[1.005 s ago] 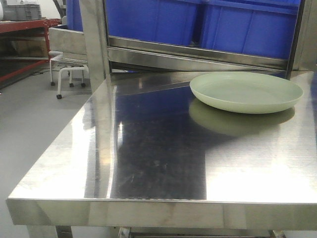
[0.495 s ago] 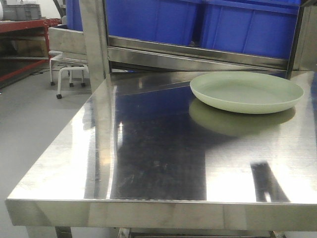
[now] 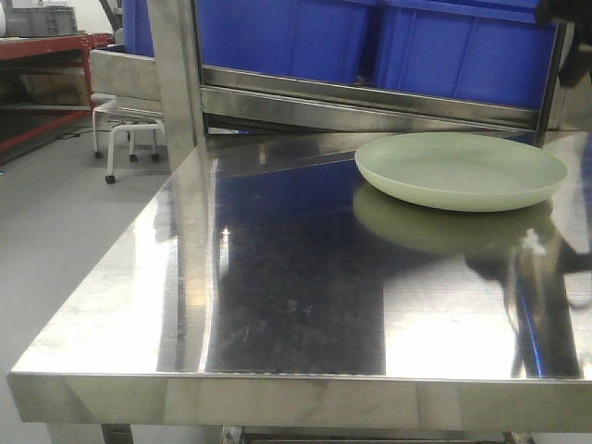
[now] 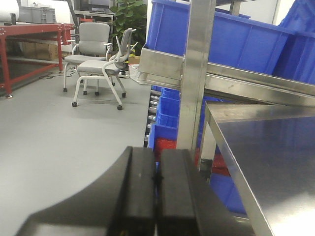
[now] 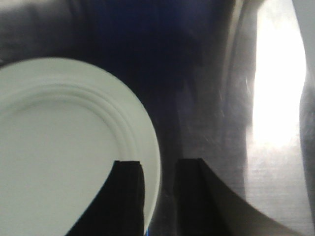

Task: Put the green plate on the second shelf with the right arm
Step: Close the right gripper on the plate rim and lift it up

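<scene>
— What lies on the steel counter (image 3: 277,277)?
— A green plate (image 3: 461,171) is set flat at its far right, in front of a shelf (image 3: 370,102) loaded with blue bins (image 3: 287,37).
— How is the right gripper (image 5: 158,164) placed?
— It is held over the plate's rim, jaws apart: one finger is seen above the plate, the other above bare steel. Contact cannot be judged.
— And the left gripper (image 4: 157,152)?
— Its jaws are pressed together on nothing, beside the counter's edge.

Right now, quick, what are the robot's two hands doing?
Left gripper: closed, holding nothing.
Right gripper: open, above the rim of the green plate, not gripped yet.
</scene>
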